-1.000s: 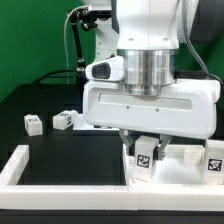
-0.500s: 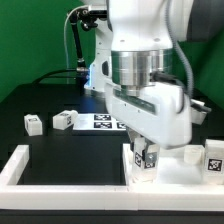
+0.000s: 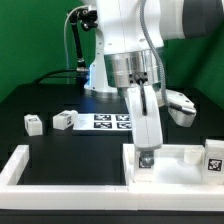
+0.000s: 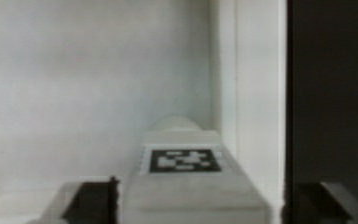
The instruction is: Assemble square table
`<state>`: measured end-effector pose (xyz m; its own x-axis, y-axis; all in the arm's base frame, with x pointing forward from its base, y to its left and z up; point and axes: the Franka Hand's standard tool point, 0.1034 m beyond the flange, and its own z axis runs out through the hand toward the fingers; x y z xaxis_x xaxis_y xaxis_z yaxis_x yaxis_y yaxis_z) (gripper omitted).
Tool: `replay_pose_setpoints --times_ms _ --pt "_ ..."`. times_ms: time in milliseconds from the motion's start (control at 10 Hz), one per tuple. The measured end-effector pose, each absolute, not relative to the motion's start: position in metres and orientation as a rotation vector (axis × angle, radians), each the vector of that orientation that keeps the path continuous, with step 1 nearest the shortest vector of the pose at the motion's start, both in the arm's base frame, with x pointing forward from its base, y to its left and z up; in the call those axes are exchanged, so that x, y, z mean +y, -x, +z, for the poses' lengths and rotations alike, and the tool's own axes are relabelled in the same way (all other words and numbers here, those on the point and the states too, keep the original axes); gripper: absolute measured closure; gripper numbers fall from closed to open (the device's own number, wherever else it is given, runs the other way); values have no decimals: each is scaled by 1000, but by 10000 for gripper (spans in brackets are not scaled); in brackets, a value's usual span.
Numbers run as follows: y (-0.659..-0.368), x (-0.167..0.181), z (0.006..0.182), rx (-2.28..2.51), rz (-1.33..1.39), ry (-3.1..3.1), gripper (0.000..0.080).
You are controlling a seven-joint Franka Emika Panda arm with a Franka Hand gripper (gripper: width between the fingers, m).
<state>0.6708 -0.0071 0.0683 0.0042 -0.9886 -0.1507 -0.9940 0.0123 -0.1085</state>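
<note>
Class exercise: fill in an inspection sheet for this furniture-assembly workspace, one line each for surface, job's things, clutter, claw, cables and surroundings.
Surface: black table, edged by white bars.
Job's things: square slab; tagged leg upright on it; loose leg and second loose leg on the table.
Clutter: nothing seen; only the marker board.
Claw: claw open, fingers either side of the tagged leg, gaps showing.
Cables: black cable behind the arm.
Surroundings: green backdrop.

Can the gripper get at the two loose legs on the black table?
Likely yes: both loose legs sit in the open, nothing over them; the gripper must first rise clear of the square table.
</note>
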Motion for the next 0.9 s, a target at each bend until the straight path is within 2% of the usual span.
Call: replay_pose_setpoints --times_ms 100,200,300,700,900 --pt "-670 -3 68 1868 4 2328 262" --pt "-670 0 68 1644 -13 2497 171" --pt "-669 0 67 1524 -15 2575 156" --pt "-669 -3 67 1167 -47 2765 150" --pt "-670 -3 69 627 -83 2981 150"
